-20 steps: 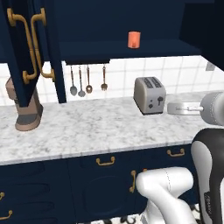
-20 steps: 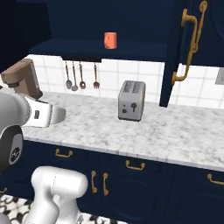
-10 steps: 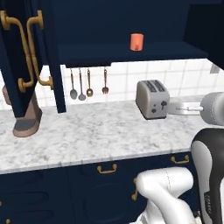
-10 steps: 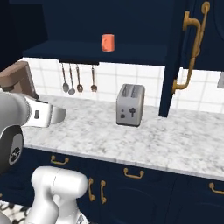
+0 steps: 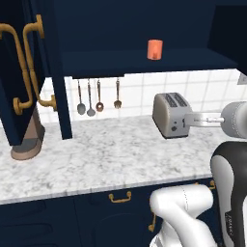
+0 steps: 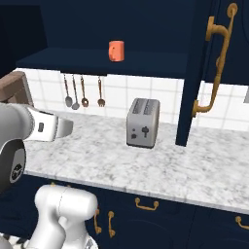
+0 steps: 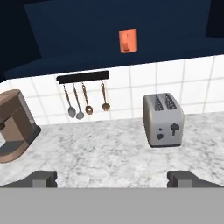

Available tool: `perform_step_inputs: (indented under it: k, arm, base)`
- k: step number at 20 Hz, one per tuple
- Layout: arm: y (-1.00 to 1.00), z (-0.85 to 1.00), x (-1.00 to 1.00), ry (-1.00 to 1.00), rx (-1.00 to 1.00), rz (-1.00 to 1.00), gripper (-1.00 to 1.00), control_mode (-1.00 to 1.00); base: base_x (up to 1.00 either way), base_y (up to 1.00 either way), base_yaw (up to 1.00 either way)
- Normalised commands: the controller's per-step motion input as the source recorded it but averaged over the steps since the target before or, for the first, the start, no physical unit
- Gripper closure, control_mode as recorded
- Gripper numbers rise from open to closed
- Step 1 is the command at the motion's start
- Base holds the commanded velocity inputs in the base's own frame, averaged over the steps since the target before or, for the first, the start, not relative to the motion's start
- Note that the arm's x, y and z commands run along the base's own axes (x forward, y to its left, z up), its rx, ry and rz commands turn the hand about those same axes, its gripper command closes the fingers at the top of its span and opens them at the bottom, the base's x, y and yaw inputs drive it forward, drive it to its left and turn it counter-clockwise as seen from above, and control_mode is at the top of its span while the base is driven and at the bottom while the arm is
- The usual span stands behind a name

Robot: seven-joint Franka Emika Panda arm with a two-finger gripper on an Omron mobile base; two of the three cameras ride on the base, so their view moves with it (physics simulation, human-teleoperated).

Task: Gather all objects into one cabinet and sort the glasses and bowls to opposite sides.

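One tumbler (image 5: 155,49) sits shelved above the toaster (image 5: 170,115) (already gathered, likely); hand (image 7: 112,178) spread wide, empty.

Flat, even light fills my kitchen, with no single lamp to trace. The white-and-grey marble counter (image 5: 111,159) and white tiled wall (image 6: 160,97) read bright, while the dark navy upper cabinet (image 5: 120,29) sinks close to black, its inside hard for me to read. The small orange-coral tumbler (image 7: 128,41) glows against that gloom. The silver metal toaster (image 7: 163,120) shows soft shading and only a faint shadow at its foot. My pictures are slightly soft, without glare or bent edges.
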Motion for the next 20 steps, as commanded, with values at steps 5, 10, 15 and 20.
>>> perform_step_inputs:
  k: [5, 10, 15, 20]
  arm:
    - [0.00, 0.00, 0.00, 0.00, 0.00, 0.00, -1.00, 1.00]
    - [0.00, 0.00, 0.00, 0.00, 0.00, 0.00, -1.00, 1.00]
    - [0.00, 0.00, 0.00, 0.00, 0.00, 0.00, -1.00, 1.00]
    - [0.00, 0.00, 0.00, 0.00, 0.00, 0.00, -1.00, 1.00]
  base:
    - [0.40, 0.00, 0.00]
    - [0.21, 0.03, 0.01]
    - [0.05, 0.00, 0.00]
    - [-0.05, 0.00, 0.00]
